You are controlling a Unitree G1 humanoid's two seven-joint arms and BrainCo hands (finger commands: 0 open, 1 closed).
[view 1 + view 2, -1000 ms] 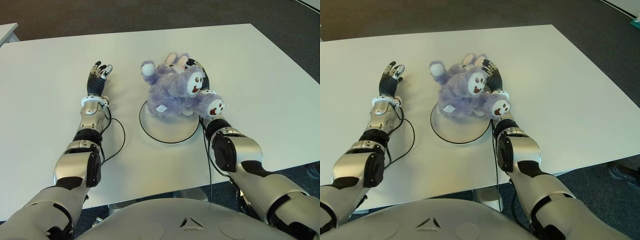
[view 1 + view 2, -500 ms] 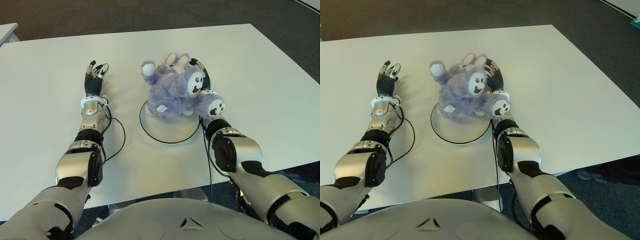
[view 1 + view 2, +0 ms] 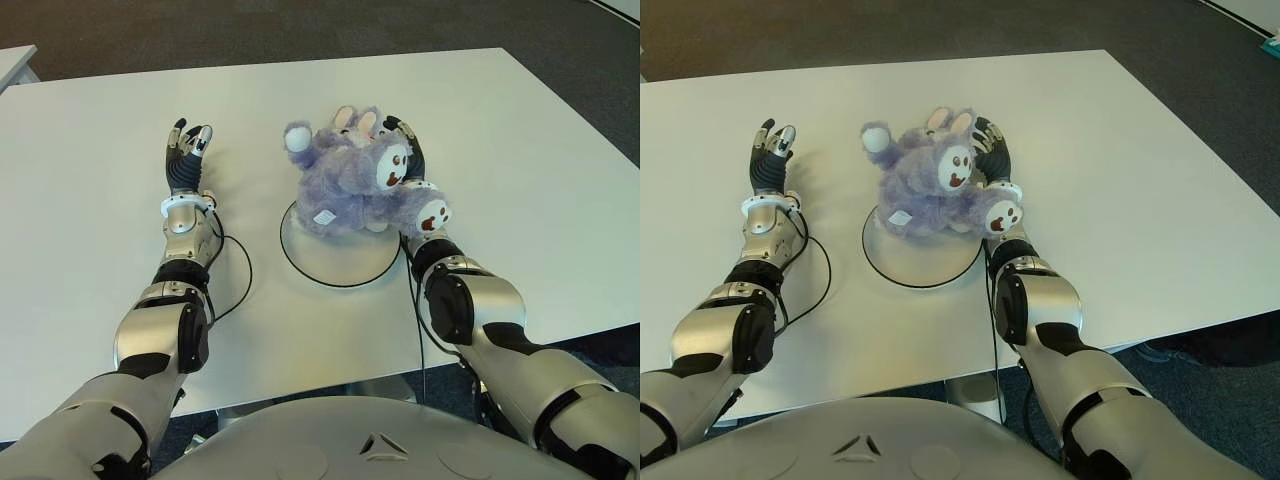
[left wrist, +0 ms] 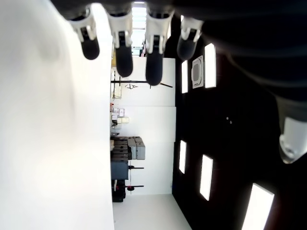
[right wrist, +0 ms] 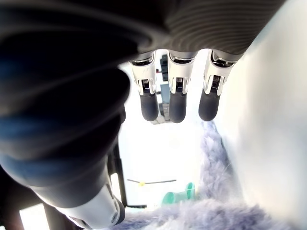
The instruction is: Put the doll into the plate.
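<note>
The purple fluffy doll [image 3: 348, 182] lies on its side over the far part of the round white plate [image 3: 340, 262], its body partly past the far rim. My right hand [image 3: 408, 150] is just right of the doll's head, against its fur. In the right wrist view its fingers [image 5: 176, 96] stand straight, with purple doll fur [image 5: 216, 211] beside the palm. My left hand [image 3: 187, 158] is left of the plate, apart from the doll, and its fingers [image 4: 122, 48] are extended and hold nothing.
The white table [image 3: 520, 150] stretches wide on both sides. A black cable [image 3: 243, 275] loops beside my left forearm, and another runs along the plate's right rim. Dark carpet lies beyond the far edge.
My left hand has drifted to the left, away from the plate, and turned more upright. The right hand's fingers have stayed straight beside the doll. The doll has hardly moved.
</note>
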